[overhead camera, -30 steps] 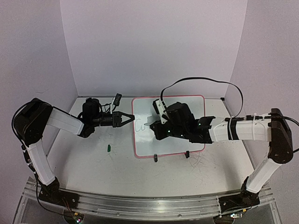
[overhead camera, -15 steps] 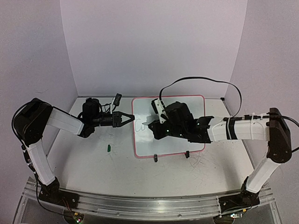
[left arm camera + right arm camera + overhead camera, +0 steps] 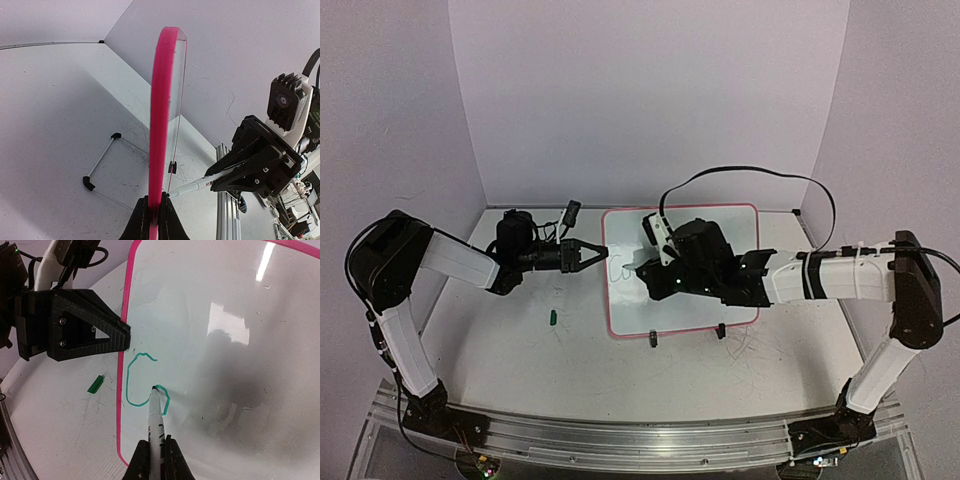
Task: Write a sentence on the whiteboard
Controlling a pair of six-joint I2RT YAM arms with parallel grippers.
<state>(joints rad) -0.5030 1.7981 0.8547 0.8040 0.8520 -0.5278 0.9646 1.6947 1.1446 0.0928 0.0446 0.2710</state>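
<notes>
A scratched white tabletop (image 3: 520,360) is walled in pale lilac; on it the whiteboard (image 3: 225,340) stands propped, its left frame edge pinched by the left gripper (image 3: 152,207). The sentence (image 3: 128,385) is only a green "C" and a part-loop near that edge. The marker (image 3: 155,415), tip touching, is clamped by the right gripper (image 3: 156,450). Light, steady pressure is advised; blank board lies open rightward.

Whiteboard (image 3: 730,230) stands centre; left gripper (image 3: 600,254) at its left edge, right gripper (image 3: 642,268) over its left part, marker (image 3: 155,417) tip on the sentence (image 3: 127,385); cap (image 3: 551,318) lies left, nearer.
</notes>
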